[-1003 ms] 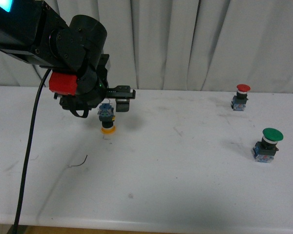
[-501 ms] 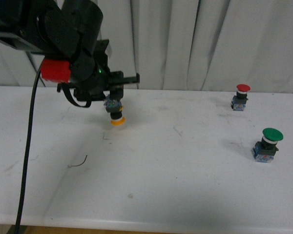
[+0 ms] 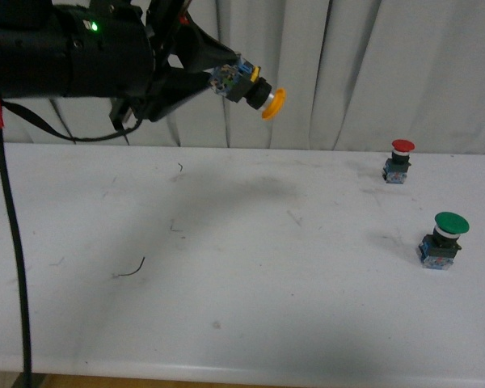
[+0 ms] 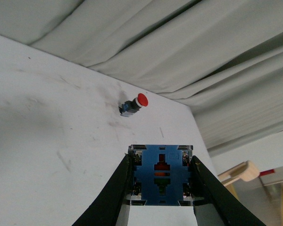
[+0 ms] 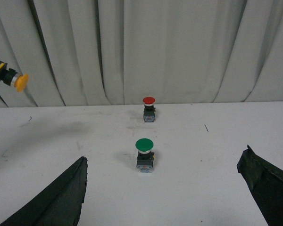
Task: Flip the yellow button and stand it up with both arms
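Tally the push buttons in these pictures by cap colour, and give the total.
yellow-capped push button with black collar and blue contact block: 1
red-capped push button on the white table: 1
green-capped push button on the table: 1
Total: 3

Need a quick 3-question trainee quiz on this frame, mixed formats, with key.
1. Multiple choice: which part of the yellow button does the left gripper clamp? A) the cap B) the blue contact block C) the black collar
2. True or false: the yellow button rests on the table.
3. Fill in: of the red button and the green button, the ___ one stands nearer the robot.
Key: 1 B; 2 false, it is held in the air; 3 green.
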You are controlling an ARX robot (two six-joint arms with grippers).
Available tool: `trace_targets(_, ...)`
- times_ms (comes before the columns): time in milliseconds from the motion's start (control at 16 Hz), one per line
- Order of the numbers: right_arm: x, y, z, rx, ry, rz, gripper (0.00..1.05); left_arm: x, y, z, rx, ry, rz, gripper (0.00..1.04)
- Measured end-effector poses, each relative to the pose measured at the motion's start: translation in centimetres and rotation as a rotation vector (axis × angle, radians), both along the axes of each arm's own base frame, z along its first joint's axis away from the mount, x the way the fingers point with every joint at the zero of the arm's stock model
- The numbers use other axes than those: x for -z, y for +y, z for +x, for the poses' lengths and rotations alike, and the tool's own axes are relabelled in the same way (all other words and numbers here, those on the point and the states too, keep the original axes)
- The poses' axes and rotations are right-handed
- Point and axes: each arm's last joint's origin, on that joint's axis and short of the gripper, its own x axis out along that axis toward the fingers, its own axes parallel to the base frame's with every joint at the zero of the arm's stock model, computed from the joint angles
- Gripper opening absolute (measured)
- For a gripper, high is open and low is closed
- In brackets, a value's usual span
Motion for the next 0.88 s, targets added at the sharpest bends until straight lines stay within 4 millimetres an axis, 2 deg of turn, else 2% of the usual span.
trace_targets(125,0.0,0.0,0.0,0.0,0.0,0.0,0.98,1.4,-1.1,-1.0,0.053,-0.01,-0.094,0.3)
trace_targets(376,0.0,0.0,0.0,0.0,0.0,0.0,0.98,1.5,-2.2,-1.1,0.094,-0.031,-0.225,0.3)
trace_targets(564,0.0,0.0,0.0,0.0,0.0,0.0,0.98,2.7,-2.6,-1.2,0.099,0.015,-0.256,0.3)
trace_targets(878,0.0,0.0,0.0,0.0,0.0,0.0,0.98,2.8,-2.9,-1.4,0.11,0.013,-0.274,0.3)
